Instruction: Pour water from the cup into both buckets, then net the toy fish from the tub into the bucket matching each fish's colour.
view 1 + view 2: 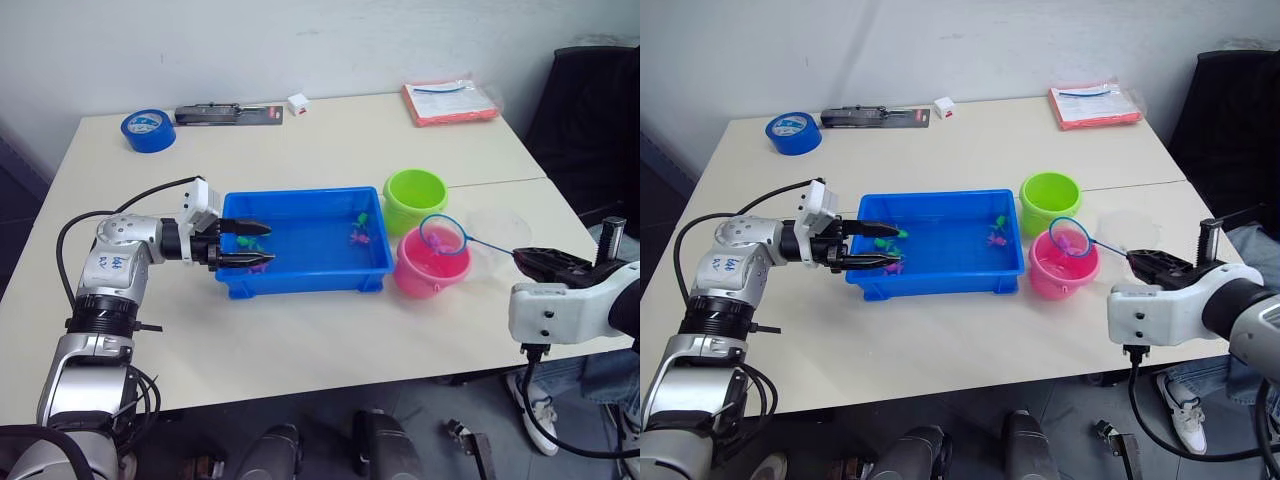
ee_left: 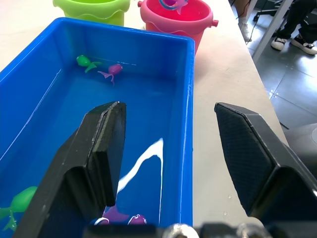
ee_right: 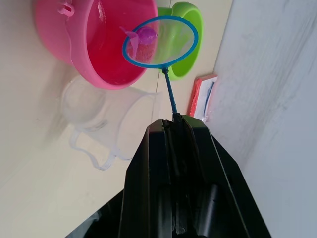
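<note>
On pale table point(image 1: 330, 150), blue tub point(image 1: 300, 250).

The right gripper point(image 1: 1145, 262) holds the net point(image 1: 1070, 237) over the pink bucket point(image 1: 1061, 268); the left gripper point(image 1: 883, 247), fingers apart, hovers at the blue tub's point(image 1: 940, 272) left end.

We see a pale cream bench point(image 1: 330, 330) standing against a plain white wall point(image 1: 300, 40). A black chair point(image 1: 590, 110) sits at its far right. Below the near edge, we see grey floor point(image 1: 420, 420).
</note>
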